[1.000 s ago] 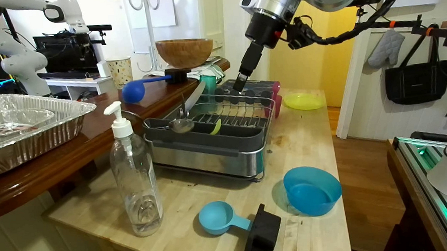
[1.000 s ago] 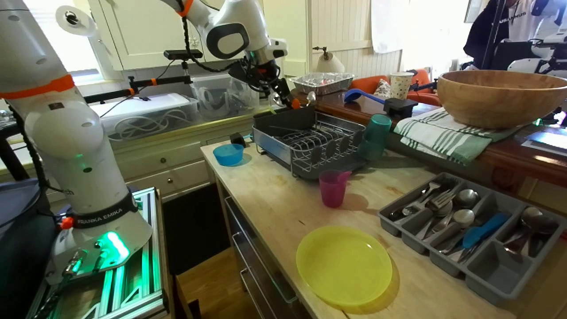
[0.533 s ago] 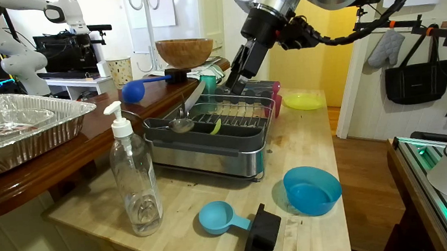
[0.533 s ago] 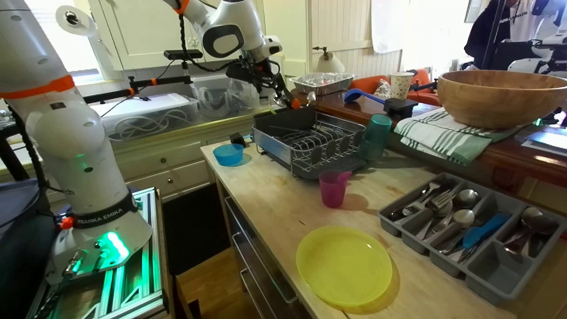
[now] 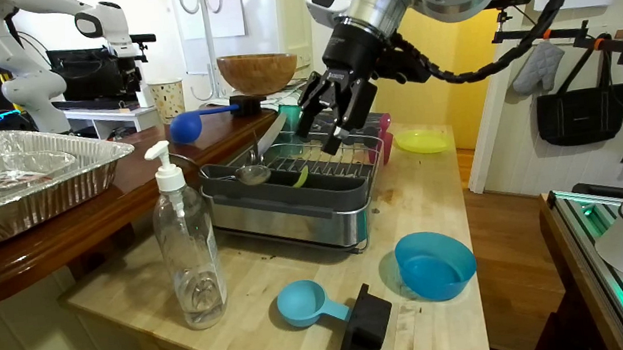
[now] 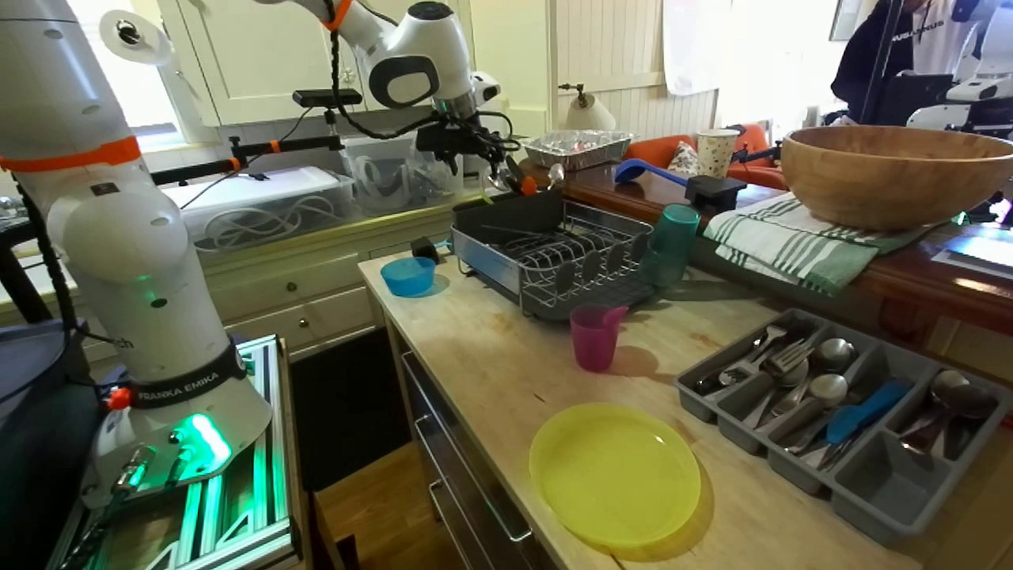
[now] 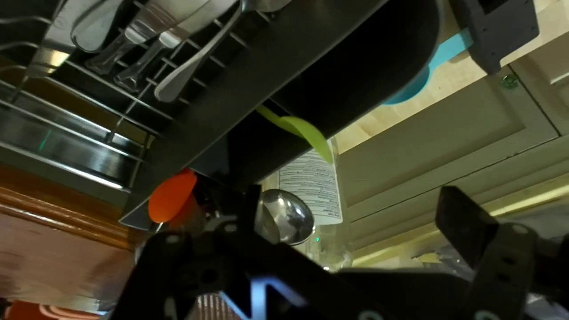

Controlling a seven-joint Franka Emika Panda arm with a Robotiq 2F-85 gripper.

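Green utensil [image 7: 311,133], leaning in the dark caddy [image 5: 290,196] near the pincer [image 5: 318,140], which is spread apart, gripping nothing; probably light, smooth plastic, best held by its protruding end

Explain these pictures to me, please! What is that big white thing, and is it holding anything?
That's a robot arm, a machine with joints that bend like your elbow and a black claw for grabbing. Two wide pictures come from cameras outside the robot, in different places; the close-up comes from its wrist. On the wooden table are a dish rack, a yellow plate, a pink cup, a blue bowl and a gray cutlery tray. The claw hangs open near the rack's dark utensil holder, so it holds nothing.
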